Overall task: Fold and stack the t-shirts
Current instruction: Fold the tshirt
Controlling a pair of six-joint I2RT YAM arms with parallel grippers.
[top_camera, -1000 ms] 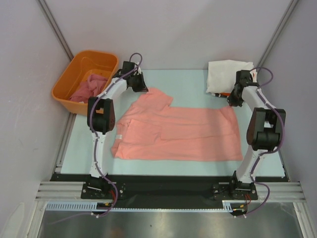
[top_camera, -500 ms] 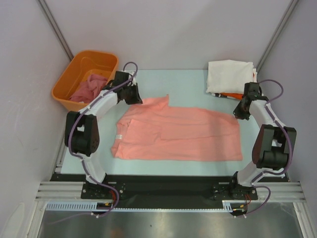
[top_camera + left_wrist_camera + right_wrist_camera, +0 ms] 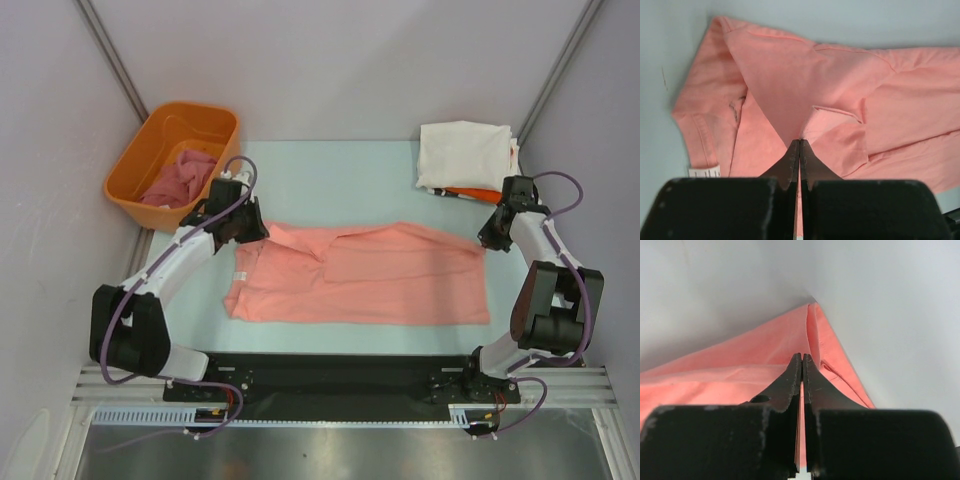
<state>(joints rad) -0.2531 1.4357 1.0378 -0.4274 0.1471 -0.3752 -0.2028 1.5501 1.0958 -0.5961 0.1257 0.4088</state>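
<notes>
Tub [image 3: 192, 108] left, folded stack [image 3: 462, 152] right, salmon shirt [image 3: 400, 275] between

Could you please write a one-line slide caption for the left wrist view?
Left gripper shut on a fold of the salmon-pink t-shirt lying on the table.

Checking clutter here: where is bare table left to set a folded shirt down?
Bare table lies beyond the salmon shirt, between orange tub and folded stack; a thin strip runs before it. Crowded: the middle, where left gripper and right gripper pinch the shirt.
</notes>
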